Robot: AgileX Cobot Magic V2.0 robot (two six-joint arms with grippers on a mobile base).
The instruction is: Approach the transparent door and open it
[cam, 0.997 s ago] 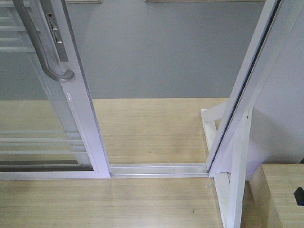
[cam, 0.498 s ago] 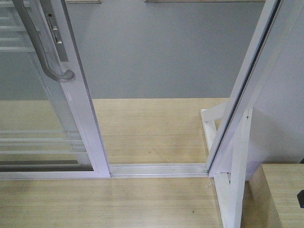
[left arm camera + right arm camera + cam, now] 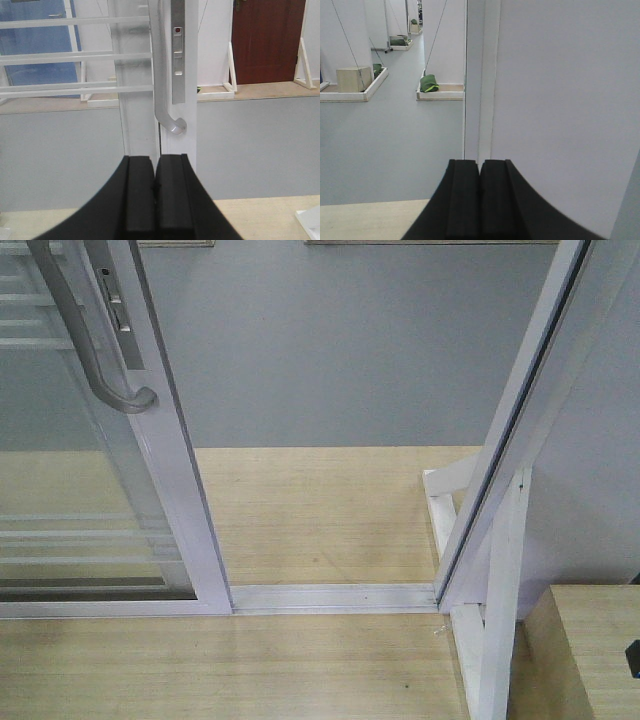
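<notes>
Your left end effector (image 3: 156, 200) is pressed together, empty, below the door's curved handle (image 3: 167, 117). Your right end effector (image 3: 480, 200) is likewise pressed together, facing a white post (image 3: 487, 75). The transparent door (image 3: 170, 470) stands left, slid aside along its floor track (image 3: 330, 597).

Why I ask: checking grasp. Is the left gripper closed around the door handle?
No, the left gripper is shut below the handle, apart from it.

The tall clear-glass sliding door (image 3: 135, 75) in its white frame stands ahead of the closed black left gripper (image 3: 155, 200). Its curved silver-grey pull handle (image 3: 162, 90) hangs just above and beyond the fingertips.
</notes>
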